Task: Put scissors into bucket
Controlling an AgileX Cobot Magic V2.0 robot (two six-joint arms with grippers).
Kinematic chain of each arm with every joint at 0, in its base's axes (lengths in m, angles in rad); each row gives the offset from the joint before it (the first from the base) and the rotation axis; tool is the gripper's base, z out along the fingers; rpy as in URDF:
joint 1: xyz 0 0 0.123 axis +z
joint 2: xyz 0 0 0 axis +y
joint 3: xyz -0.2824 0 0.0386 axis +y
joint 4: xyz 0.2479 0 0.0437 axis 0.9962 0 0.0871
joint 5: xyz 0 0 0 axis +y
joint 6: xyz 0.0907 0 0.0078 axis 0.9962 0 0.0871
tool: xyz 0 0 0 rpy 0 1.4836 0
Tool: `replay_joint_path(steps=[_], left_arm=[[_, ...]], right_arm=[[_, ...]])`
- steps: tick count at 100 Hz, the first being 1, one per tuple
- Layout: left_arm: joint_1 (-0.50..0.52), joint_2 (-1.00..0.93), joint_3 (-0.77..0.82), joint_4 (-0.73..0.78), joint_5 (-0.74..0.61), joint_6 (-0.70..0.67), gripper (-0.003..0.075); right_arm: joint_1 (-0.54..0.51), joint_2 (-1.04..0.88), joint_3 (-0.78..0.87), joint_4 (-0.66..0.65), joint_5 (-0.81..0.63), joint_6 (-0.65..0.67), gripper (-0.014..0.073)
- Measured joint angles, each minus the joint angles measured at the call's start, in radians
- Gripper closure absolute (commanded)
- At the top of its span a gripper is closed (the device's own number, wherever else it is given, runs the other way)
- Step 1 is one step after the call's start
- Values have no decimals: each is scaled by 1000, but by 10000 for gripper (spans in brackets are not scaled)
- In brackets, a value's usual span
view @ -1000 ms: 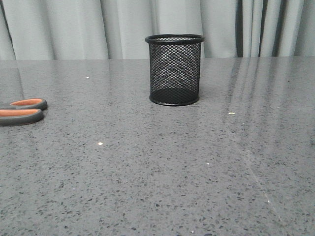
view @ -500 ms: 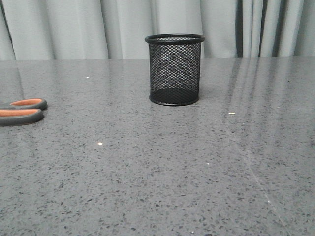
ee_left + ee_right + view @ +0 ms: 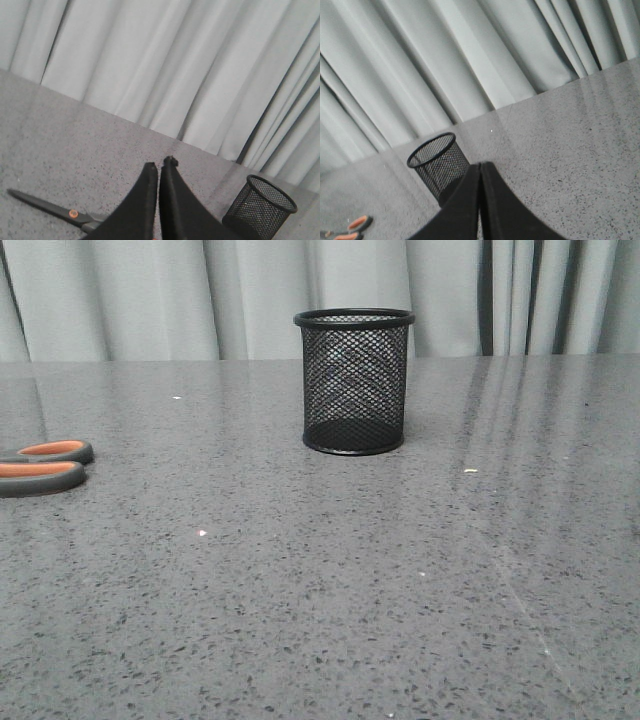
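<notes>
Black mesh bucket (image 3: 354, 381) upright mid-table, orange-lined grey scissors (image 3: 42, 467) flat at far left, well apart.

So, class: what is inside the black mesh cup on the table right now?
Nothing shows inside the mesh cup: through the mesh only its dark base and the curtain behind appear. The scissors lie flat on the table, far to its left.

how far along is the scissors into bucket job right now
Nothing looks done yet. The scissors lie flat on the table at the far left, well apart from the upright bucket, which looks empty. Nothing is in hand: the left gripper and right gripper both have their jaws shut on nothing. Reaching, grasping, carrying and dropping in all remain.
</notes>
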Motion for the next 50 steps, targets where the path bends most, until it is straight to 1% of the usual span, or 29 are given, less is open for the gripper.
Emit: replay_joint_path(steps=[12, 27, 37, 50], left_arm=[[0, 146, -187, 136, 146, 0, 740], [0, 335, -403, 279, 366, 9, 740], [0, 440, -500, 320, 483, 56, 739], [0, 545, -585, 331, 598, 98, 739]], right_arm=[[0, 161, -152, -71, 132, 0, 635], [0, 388, -353, -152, 304, 0, 639], [0, 507, -453, -176, 396, 0, 639], [-2, 626, -541, -192, 463, -2, 639]])
